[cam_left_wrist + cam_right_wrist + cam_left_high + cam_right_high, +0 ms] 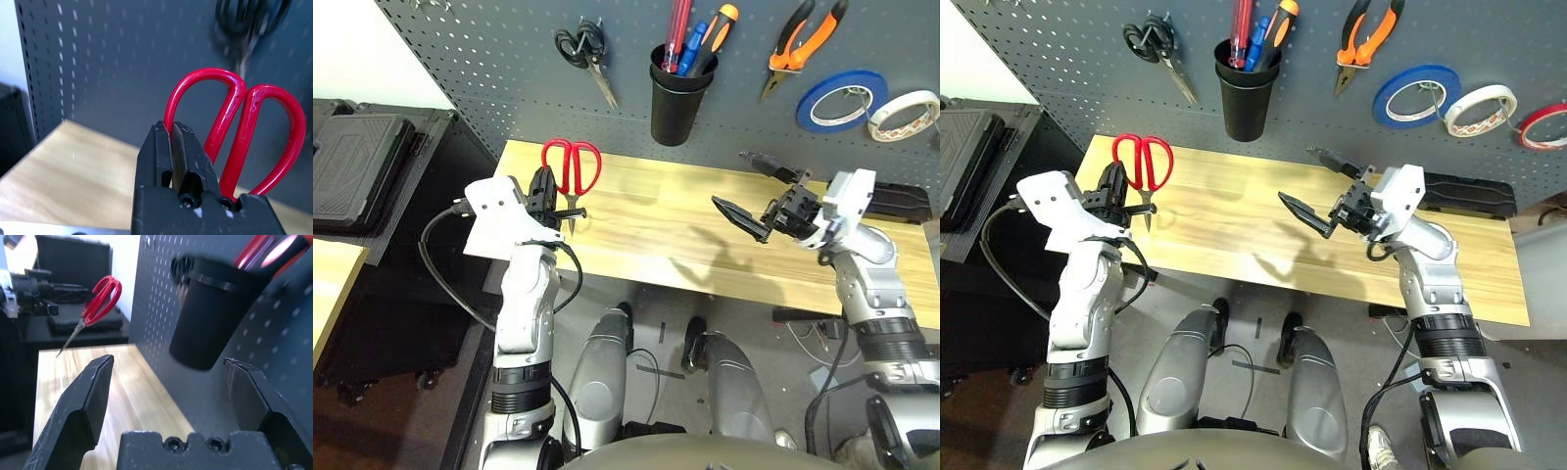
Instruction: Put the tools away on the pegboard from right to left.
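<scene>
Two arms are up over the wooden table (705, 245), in front of the pegboard (509, 78). The left gripper (544, 193) is clamped tight on the red scissors (572, 171), pinching one of the red loops by its outer side. The scissors are held clear of the tabletop, loops uppermost and blades pointing down, near the table's left end and just short of the board. From the left wrist, both red loops rise past the black fingers (178, 161), which sit pressed together against the left loop.

The right gripper (754, 191) hangs over the right half of the table with its jaws spread wide and nothing between them. It points to the left and a little toward the board; from its wrist the black cup (210, 318) sits between its two fingers (88, 396), well beyond them.

On the board, the cup (677, 98) holds a slim red screwdriver (675, 34) along with a blue-handled tool and an orange-and-black one. Right of the cup, the orange-and-black pliers (801, 41) hang nose down. Further right hang a blue tape roll (840, 100) and a white one (903, 116), and in the right eye view a thin red tape ring (1544, 125) hangs at the far right. Left of the cup, black scissors (587, 54) hang from a hook. A black case (357, 157) lies off to the left of the table.
</scene>
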Tool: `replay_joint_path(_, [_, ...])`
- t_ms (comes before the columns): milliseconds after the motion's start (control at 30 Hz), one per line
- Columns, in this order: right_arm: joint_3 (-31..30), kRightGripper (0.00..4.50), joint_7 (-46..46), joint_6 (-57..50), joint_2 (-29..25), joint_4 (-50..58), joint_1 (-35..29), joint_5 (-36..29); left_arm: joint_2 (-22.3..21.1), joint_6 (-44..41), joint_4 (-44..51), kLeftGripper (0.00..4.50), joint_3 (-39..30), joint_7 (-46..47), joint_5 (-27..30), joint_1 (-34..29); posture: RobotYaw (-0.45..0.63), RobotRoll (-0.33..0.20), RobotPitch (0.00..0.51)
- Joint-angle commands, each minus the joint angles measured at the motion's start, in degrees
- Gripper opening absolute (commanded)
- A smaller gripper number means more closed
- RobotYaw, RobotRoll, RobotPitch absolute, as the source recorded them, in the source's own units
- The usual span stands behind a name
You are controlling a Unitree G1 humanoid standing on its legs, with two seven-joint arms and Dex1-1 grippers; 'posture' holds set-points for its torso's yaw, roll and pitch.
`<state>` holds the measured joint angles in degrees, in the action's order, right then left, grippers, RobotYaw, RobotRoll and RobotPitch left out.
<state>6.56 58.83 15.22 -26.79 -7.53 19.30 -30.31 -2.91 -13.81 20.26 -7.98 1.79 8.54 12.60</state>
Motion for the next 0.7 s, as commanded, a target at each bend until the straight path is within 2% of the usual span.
replay_joint_path(33, [2.02,4.5,0.94,-4.86,-2.22,2.88,-0.51,-3.08,-1.26,-3.66,3.71,0.01,-1.57,-0.39,2.46,2.26,0.28,0.0,0.238])
replay_joint_path(300, [6.79,4.5,4.53,-15.02,-8.67,1.09,4.74,-8.97,-4.43,-10.55,4.28,0.01,-6.6,0.44,8.09,12.51,0.25,0.0,0.237])
replay_joint_path(700, [7.16,4.5,4.38,-17.24,-7.45,-0.03,8.96,-8.08,-6.21,-9.45,-2.33,0.01,-6.12,-1.31,8.08,17.84,0.23,0.0,0.231])
